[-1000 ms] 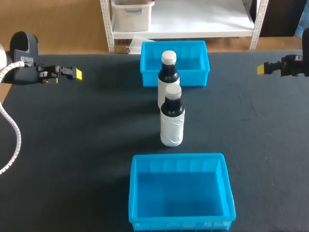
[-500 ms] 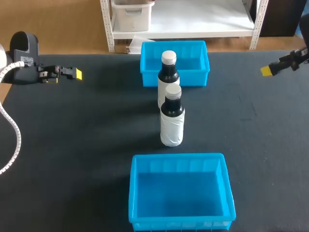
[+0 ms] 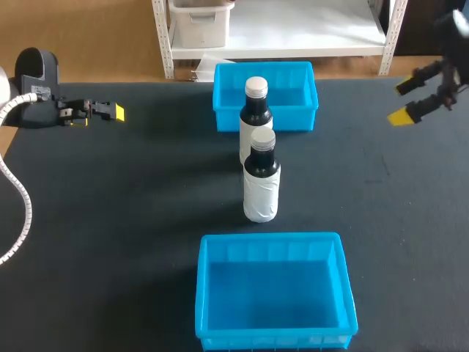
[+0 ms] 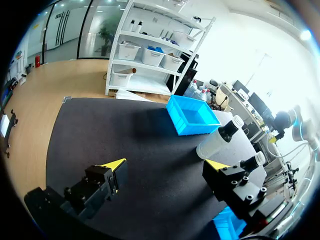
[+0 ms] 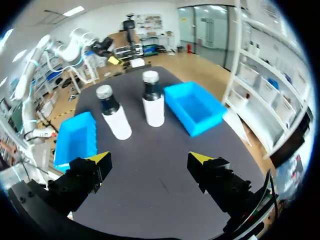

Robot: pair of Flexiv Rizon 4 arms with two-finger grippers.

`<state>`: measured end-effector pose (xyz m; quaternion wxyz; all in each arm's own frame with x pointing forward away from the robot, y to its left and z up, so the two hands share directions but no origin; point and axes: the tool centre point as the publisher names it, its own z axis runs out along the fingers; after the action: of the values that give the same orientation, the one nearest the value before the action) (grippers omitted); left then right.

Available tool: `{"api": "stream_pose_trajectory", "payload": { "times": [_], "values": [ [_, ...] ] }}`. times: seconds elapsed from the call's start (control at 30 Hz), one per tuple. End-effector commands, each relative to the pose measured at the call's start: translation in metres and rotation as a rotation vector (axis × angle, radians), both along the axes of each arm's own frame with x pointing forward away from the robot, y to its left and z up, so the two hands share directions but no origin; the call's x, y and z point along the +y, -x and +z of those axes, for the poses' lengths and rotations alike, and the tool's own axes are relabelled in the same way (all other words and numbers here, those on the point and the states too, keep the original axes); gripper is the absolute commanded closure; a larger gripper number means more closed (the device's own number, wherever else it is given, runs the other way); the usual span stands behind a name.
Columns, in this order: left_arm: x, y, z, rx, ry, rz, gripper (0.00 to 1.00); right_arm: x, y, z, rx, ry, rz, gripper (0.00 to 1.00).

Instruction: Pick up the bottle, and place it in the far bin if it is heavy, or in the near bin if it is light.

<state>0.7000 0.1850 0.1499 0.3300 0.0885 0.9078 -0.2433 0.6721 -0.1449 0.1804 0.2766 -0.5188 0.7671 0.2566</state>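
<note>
Right tool (image 3: pixel 404 101) has turned, now spread wide, well apart from nearer bottle (image 3: pixel 261 176).

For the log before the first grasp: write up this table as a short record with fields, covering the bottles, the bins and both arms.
near bottle: upright on the table, between the two bins
far bottle: upright, right behind the near one, in front of the far bin
far bin: blue, empty
near bin: blue, empty
left arm: over the table's left edge, jaws open, holding nothing
right arm: over the right edge, jaws open, holding nothing
</note>
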Motion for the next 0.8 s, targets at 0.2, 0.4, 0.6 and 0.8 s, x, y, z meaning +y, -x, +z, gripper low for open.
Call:
{"api": "stream_pose_trajectory", "payload": {
  "times": [0.2, 0.4, 0.6, 0.8],
  "values": [
    [0.0, 0.0, 0.0, 0.0, 0.0, 0.0, 0.0, 0.054, 0.017, -0.017, -0.015, -0.118, 0.268, 0.0],
    [0.0, 0.0, 0.0, 0.0, 0.0, 0.0, 0.0, 0.087, 0.027, -0.032, -0.015, -0.097, 0.257, 0.0],
    [0.0, 0.0, 0.0, 0.0, 0.0, 0.0, 0.0, 0.116, 0.036, -0.038, -0.008, -0.099, 0.241, 0.0],
    [0.0, 0.0, 0.0, 0.0, 0.0, 0.0, 0.0, 0.14, 0.038, -0.045, -0.005, -0.122, 0.265, 0.0]
  ]
}}
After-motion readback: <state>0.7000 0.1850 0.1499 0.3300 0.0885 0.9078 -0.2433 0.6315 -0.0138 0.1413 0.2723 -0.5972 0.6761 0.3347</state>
